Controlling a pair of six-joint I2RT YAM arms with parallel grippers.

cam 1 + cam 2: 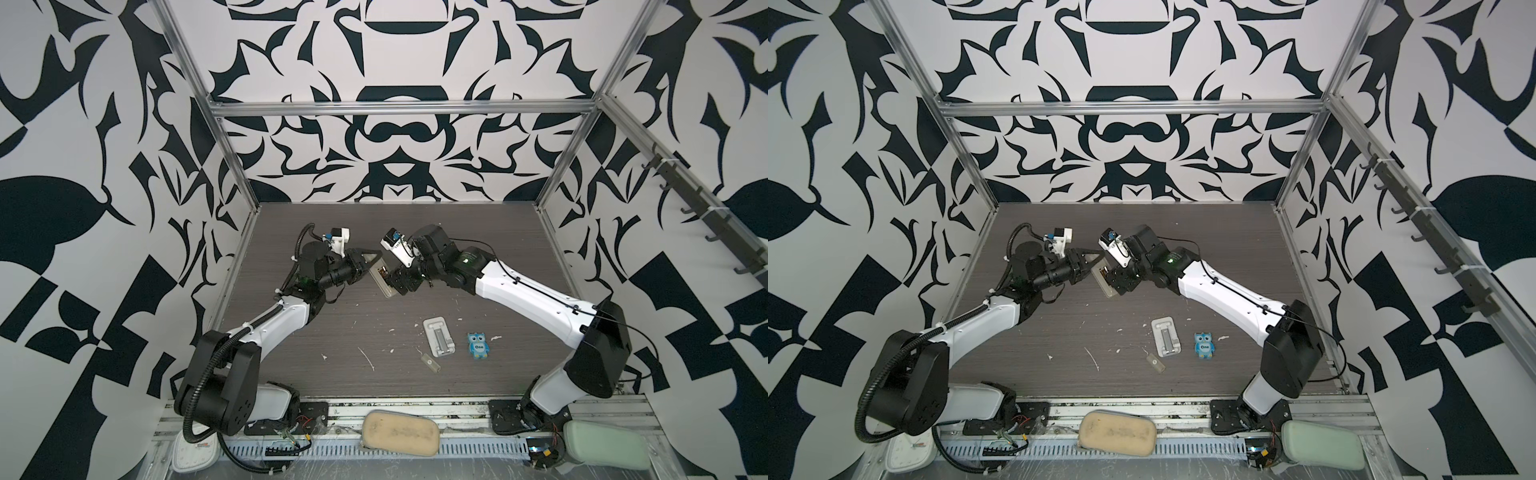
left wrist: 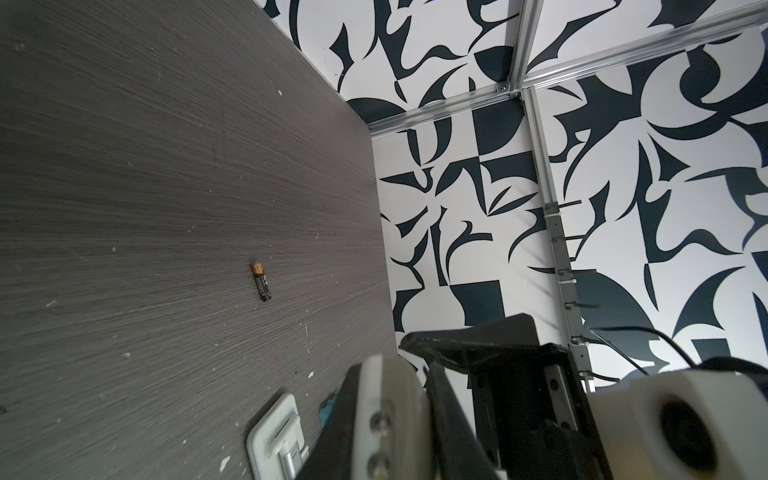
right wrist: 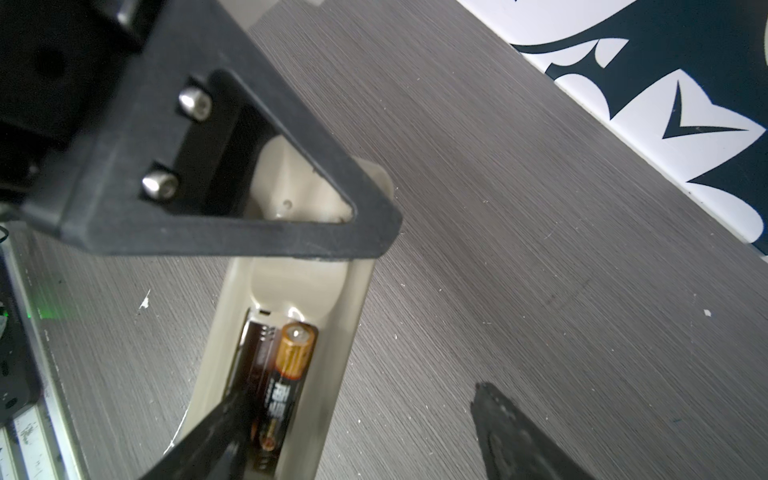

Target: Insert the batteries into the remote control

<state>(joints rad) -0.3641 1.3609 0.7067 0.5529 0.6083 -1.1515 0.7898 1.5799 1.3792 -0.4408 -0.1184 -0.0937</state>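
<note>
**A:** Tan pad [image 1: 400, 433] sits closest, well in front of the remote control [image 3: 299, 286]. Why is the remote held up?

**B:** The left gripper [image 1: 373, 261] is clamped on its end with the bay facing up, acting as a vice for loading.

**A:** And the batteries?

**B:** The first battery [image 3: 286, 374] lies in the bay. The right gripper [image 3: 361, 390] hangs over it with its fingers apart, one beside the cell, likely to press it home.

**A:** The other?

**B:** The second battery [image 2: 261, 281] lies loose on the table [image 2: 124, 166], apart from the remote. It is probably on the right arm's side, though the top views hide it.
</note>
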